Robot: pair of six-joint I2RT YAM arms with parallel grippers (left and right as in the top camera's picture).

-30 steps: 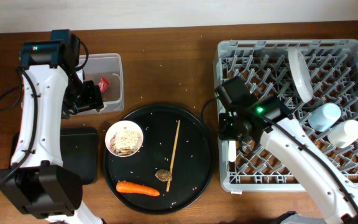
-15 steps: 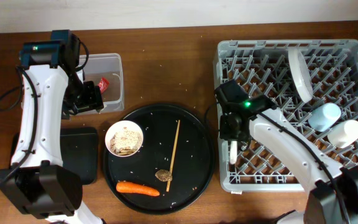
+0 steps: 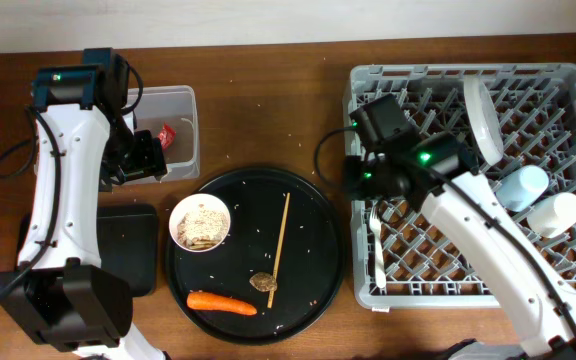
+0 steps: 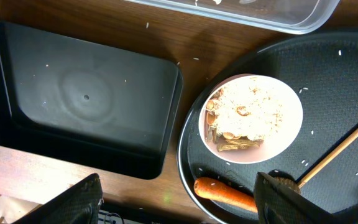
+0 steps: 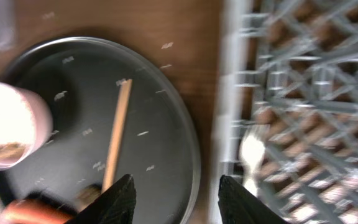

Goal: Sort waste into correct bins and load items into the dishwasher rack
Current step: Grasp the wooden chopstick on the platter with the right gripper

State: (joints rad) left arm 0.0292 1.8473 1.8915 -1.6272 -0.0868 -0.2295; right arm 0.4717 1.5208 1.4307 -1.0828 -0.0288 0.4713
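grey plastic dishwasher rack (image 3: 468,72) fills the right side of the wooden table (image 3: 268,120). a pale round plate (image 3: 482,118) stands on edge among its pegs. a small light-blue cup (image 3: 521,187) and a small white cup (image 3: 556,213) lie side by side near the rack's right wall. the white plastic utensil (image 3: 377,248) lies on the lattice floor along the left wall. the right gripper (image 5: 174,196) hovers over that left wall, fingers spread wide with nothing between them; its own view is blurred.

the left gripper (image 4: 179,208) hangs by the middle of the front edge of the clear plastic tub (image 3: 173,95), fingers likewise wide apart and empty. the red crumpled wrapper (image 3: 167,132) lies inside the tub. the shallow black tray (image 4: 82,99) sits in front of the tub, just beside the large round black tray (image 3: 313,215). on the round tray are the white bowl (image 3: 176,212) holding beige grainy scraps (image 3: 201,224), the thin wooden stick (image 3: 280,245), the brown food lump (image 3: 262,282) at the stick's near end, and the orange carrot (image 3: 222,303) by the front edge.
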